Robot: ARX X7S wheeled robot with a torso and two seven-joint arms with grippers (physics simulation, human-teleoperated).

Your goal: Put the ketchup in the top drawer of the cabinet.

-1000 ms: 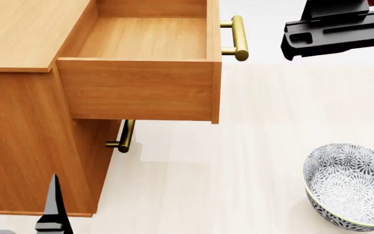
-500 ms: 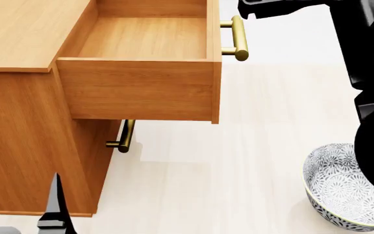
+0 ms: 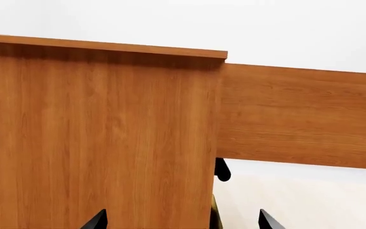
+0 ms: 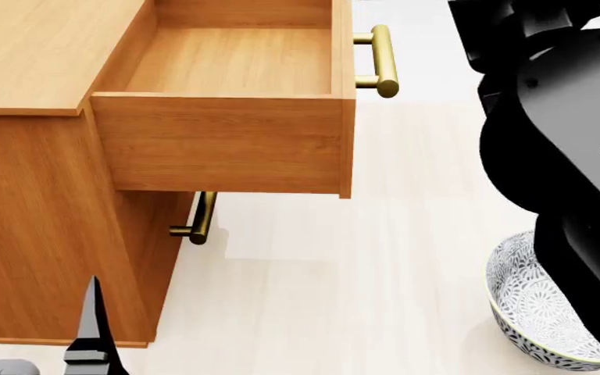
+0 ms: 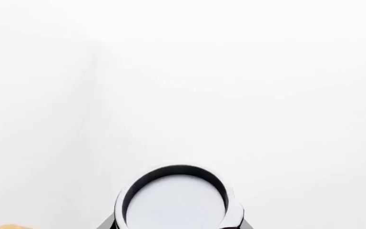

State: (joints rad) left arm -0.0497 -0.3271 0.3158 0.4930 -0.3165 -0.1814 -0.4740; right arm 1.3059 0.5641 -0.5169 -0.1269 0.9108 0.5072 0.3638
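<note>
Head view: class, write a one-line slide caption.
Top drawer of the cabinet stands open and empty; right arm overlaps the patterned bowl.

No text, label, brand, number or sign can be read in any view. The cabinet (image 4: 40, 195), the drawer (image 4: 227, 141) and its brass handle (image 4: 383, 61) are plain, and the bowl (image 4: 524, 301) bears only a grey floral pattern, no lettering.
</note>
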